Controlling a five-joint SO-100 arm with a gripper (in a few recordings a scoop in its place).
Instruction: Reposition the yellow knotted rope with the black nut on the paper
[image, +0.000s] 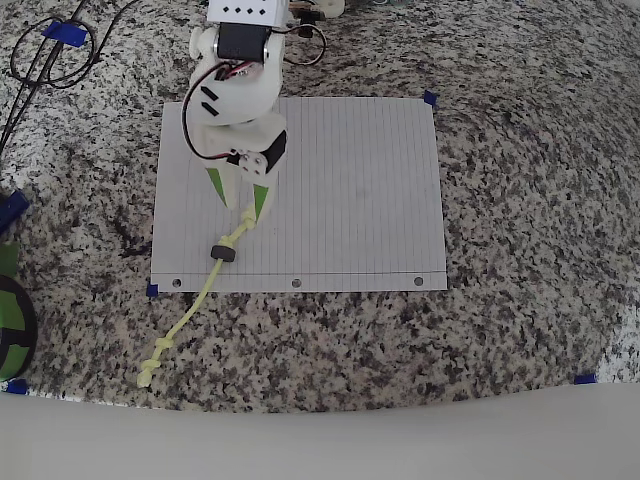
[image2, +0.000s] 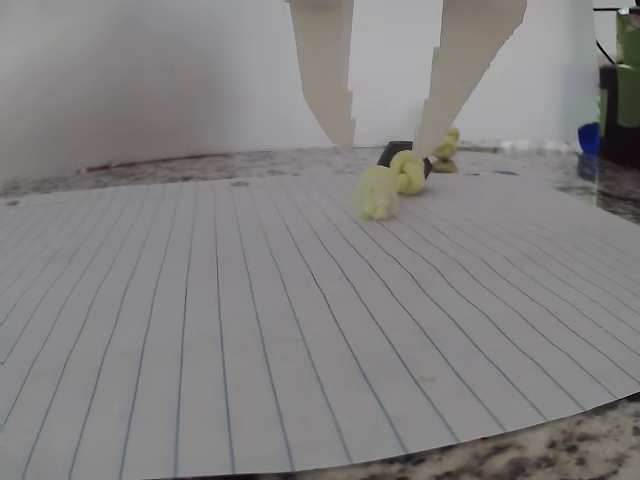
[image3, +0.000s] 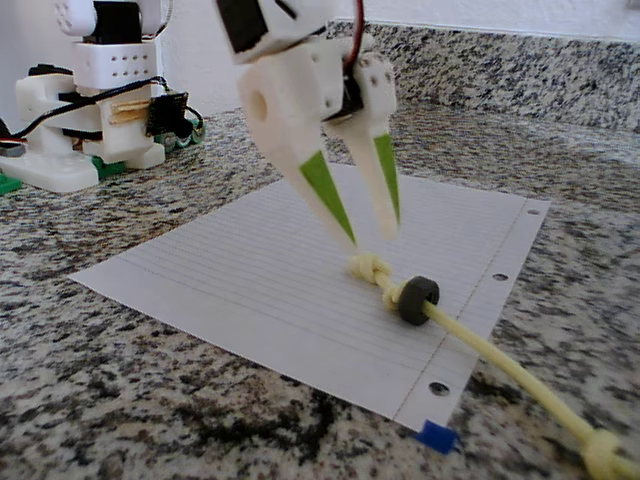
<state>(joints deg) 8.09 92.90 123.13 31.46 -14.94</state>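
Yellow rope (image: 205, 285) lay half on the paper (image: 350, 190), one knot and the black nut (image: 224, 252) near the punched edge, the rest trailing onto the granite table (image: 520, 200). Tool (image: 240, 196) hovered just above that knot, fingers spread, empty. Approach step, I judged; next it needed to drop and pinch.

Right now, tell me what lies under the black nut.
The black nut rests on the paper, threaded on the yellow knotted rope. The paper hides what lies beneath.
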